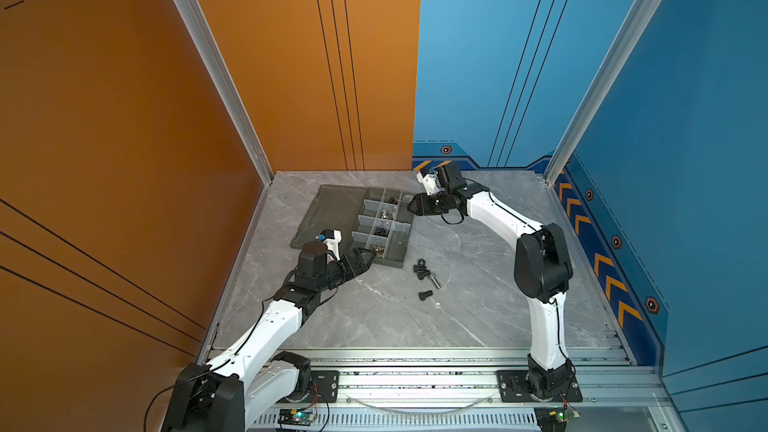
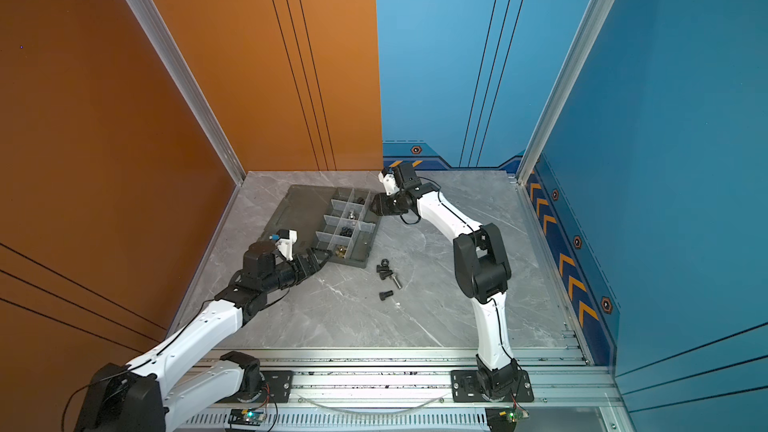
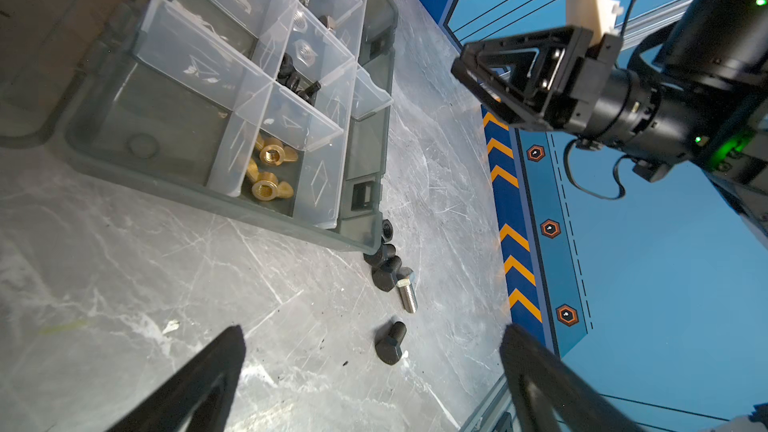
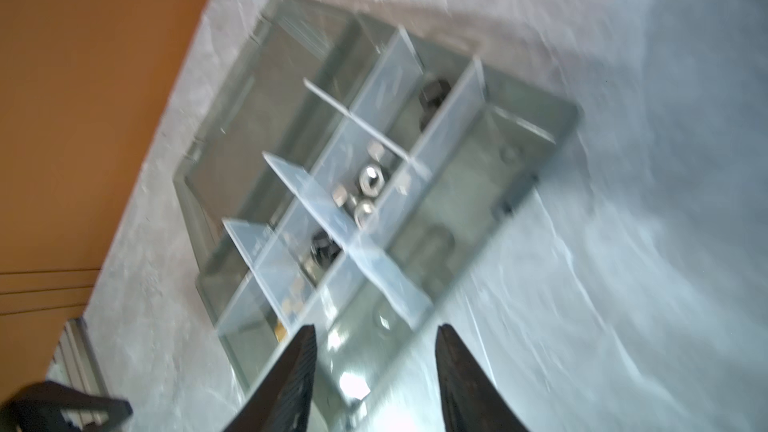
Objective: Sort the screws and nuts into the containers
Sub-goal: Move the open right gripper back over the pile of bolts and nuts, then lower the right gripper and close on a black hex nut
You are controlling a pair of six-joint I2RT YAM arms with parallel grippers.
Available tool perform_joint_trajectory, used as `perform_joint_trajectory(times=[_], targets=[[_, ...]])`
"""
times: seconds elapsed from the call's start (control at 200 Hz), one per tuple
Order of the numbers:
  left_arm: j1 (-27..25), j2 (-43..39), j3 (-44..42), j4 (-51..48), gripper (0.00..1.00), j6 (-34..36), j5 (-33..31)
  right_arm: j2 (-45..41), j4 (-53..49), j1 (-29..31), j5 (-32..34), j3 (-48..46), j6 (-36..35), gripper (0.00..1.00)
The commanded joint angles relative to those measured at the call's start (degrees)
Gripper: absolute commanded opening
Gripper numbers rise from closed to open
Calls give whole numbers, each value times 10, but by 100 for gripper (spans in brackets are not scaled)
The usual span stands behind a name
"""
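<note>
The screws [image 1: 428, 280] lie loose on the table [image 1: 478, 309] just beside the tray [image 1: 400, 261], and with left gripper [image 1: 369, 257] and right gripper [image 4: 377, 328] both spread and empty, an off-centre pinch could roll one away.

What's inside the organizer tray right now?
The tray holds brass wing nuts, black nuts and silver nuts in separate cells. A dark piece in the far cell is blurred, partly behind a divider.

Black screws [image 3: 390, 344], silver screw [image 3: 406, 293] lie loose beside tray [image 3: 199, 198]; brass winged nuts [image 3: 270, 172], silver nuts [image 3: 303, 51] in separate cells [image 3: 199, 72].
</note>
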Motion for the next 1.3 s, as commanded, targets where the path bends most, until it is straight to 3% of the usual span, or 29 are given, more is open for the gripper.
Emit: perform_joint_trajectory(times=[0.0,0.165,0.566,1.292], targets=[[-3,3,-2,5,98,11,8,-41,-85,6,45,-49,-39,50],[-7,19,7,9,98,11,10,-72,-135,26,117,-99,-64,50],[-18,45,18,18,98,9,6,-79,-143,76,152,-187,-69,49],[-21,58,17,23,98,9,3,-41,-112,95,165,-174,-31,48]])
